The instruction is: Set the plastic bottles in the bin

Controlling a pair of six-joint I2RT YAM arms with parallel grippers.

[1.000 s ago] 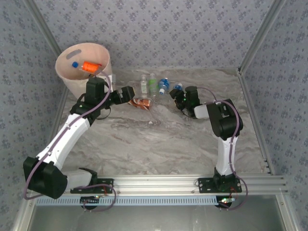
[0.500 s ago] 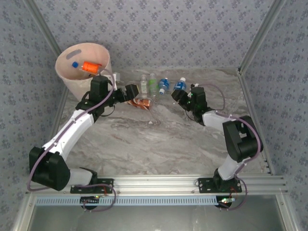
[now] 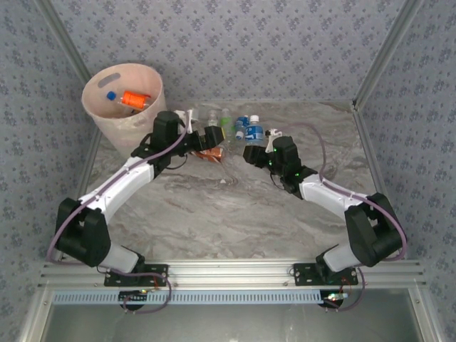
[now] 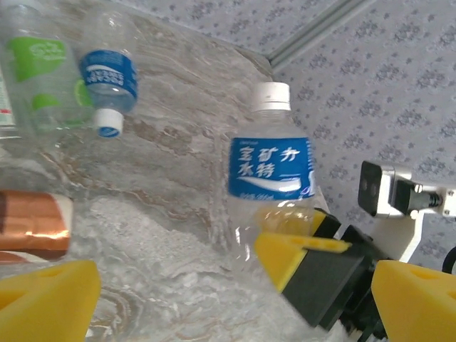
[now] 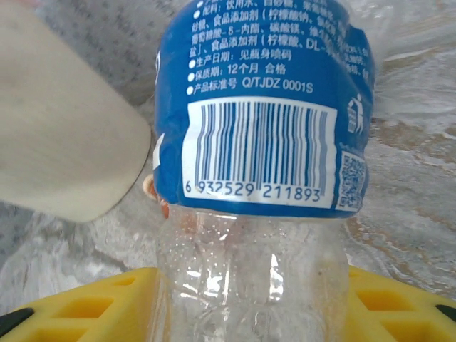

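Note:
The pale pink bin (image 3: 107,117) stands at the back left with an orange-labelled, blue-capped bottle (image 3: 110,95) inside. My right gripper (image 3: 251,152) is shut on the clear lower body of a blue-labelled, white-capped plastic bottle (image 3: 255,132), held upright; its yellow fingers (image 5: 78,306) flank the bottle (image 5: 260,142). My left gripper (image 3: 212,135) is open just left of it, its fingers (image 4: 43,299) empty. From the left wrist the held bottle (image 4: 271,171) stands straight ahead. More bottles sit behind: green-labelled (image 4: 35,64), blue-labelled (image 4: 107,75), copper-labelled (image 4: 28,224).
The loose bottles cluster along the back of the marble table (image 3: 235,206), between the two grippers and the wall. A metal frame post (image 3: 377,64) rises at the back right. A pale blurred shape (image 5: 57,142) lies close on the left of the right wrist view.
My right arm has risen and its jaws have closed on the blue-labelled bottle, which now stands upright. The left arm has reached further right toward the bottle row.

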